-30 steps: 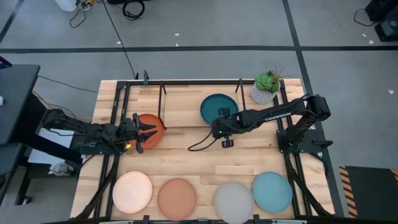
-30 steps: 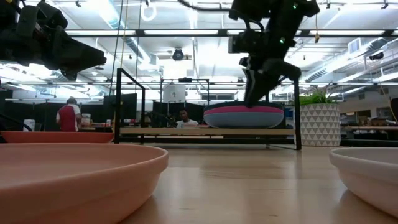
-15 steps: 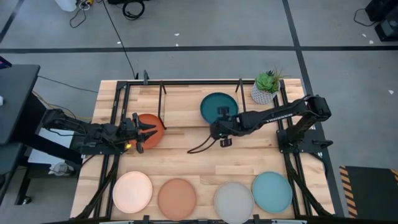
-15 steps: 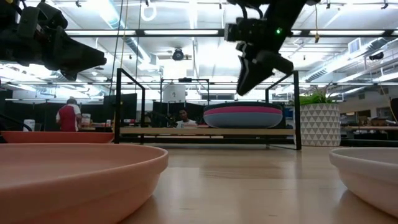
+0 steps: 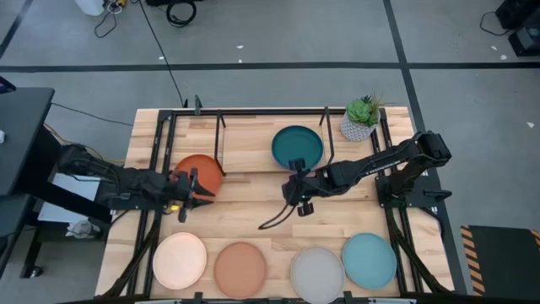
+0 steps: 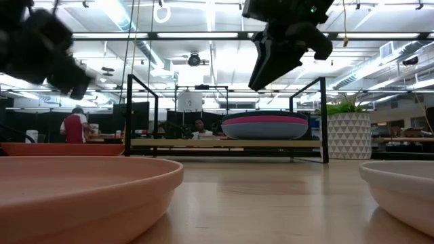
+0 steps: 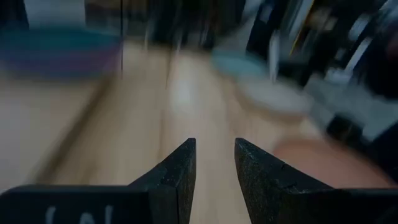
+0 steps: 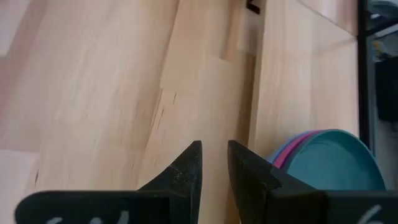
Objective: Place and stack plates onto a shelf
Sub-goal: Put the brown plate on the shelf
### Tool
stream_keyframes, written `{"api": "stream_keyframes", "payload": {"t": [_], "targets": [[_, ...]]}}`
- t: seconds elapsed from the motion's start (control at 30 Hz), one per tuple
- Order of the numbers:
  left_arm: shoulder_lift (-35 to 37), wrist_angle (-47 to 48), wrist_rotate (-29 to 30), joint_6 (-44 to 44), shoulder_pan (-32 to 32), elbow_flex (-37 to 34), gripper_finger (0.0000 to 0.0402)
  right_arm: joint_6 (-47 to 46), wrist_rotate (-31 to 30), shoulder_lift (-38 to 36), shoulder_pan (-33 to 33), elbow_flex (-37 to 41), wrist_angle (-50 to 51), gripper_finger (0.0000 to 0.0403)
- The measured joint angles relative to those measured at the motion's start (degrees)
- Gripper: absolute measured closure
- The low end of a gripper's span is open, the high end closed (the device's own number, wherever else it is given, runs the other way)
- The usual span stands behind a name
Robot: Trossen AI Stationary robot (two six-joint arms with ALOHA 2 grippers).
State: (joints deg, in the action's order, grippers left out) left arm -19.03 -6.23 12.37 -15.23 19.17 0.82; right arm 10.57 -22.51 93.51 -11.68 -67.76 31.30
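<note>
The shelf (image 5: 249, 152) (image 6: 183, 144) stands at the table's far side. On its right half rests a stack of plates, dark teal on top (image 5: 297, 147) (image 8: 336, 158), with magenta (image 6: 264, 121) and blue below. The orange-red plate (image 5: 202, 169) lies flat on the tabletop just left of the shelf. Four plates lie along the near edge: cream-peach (image 5: 179, 259), terracotta (image 5: 240, 268), grey-beige (image 5: 316, 272) and light teal (image 5: 369, 259). My left gripper (image 5: 202, 190) (image 7: 214, 149) hovers at the orange-red plate's near rim, open by a narrow gap, holding nothing. My right gripper (image 5: 292, 192) (image 8: 214, 152) hangs above the table on the near side of the stack, open narrowly and holding nothing.
A potted plant (image 5: 361, 118) in a white patterned pot stands at the far right corner, beside the shelf. Black frame rods (image 5: 160, 143) run along both table sides. Bare tabletop (image 5: 253, 215) lies between the shelf and the near row. People sit in the room beyond (image 6: 74, 125).
My right gripper has drawn back from the stack toward the near edge and risen, holding nothing; the stack has stayed in place. My left gripper has pulled slightly toward the near edge, off the orange-red plate, and has turned; the plate has not moved.
</note>
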Motion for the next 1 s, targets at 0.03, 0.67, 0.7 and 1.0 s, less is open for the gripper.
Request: {"api": "stream_keyframes", "payload": {"t": [0.03,0.67,0.7,1.0], "targets": [[-2.00,2.10,1.24,-1.71,0.74,0.64,0.0283,-0.56,-0.77,0.00,-0.42,0.15,-0.21,0.0321],[-36.06,18.12,7.39,-16.64,12.00,27.02,0.0283,4.67,1.13,-3.42,-5.46,19.34,-27.19,0.0321],[-37.28,18.06,5.77,-18.25,11.66,27.95,0.0283,6.58,1.45,-4.16,-5.72,21.58,-31.68,0.0321],[-51.22,19.36,-8.61,-29.64,6.89,40.76,0.0283,18.04,0.28,-5.96,-5.72,36.33,-63.07,0.0321]]}}
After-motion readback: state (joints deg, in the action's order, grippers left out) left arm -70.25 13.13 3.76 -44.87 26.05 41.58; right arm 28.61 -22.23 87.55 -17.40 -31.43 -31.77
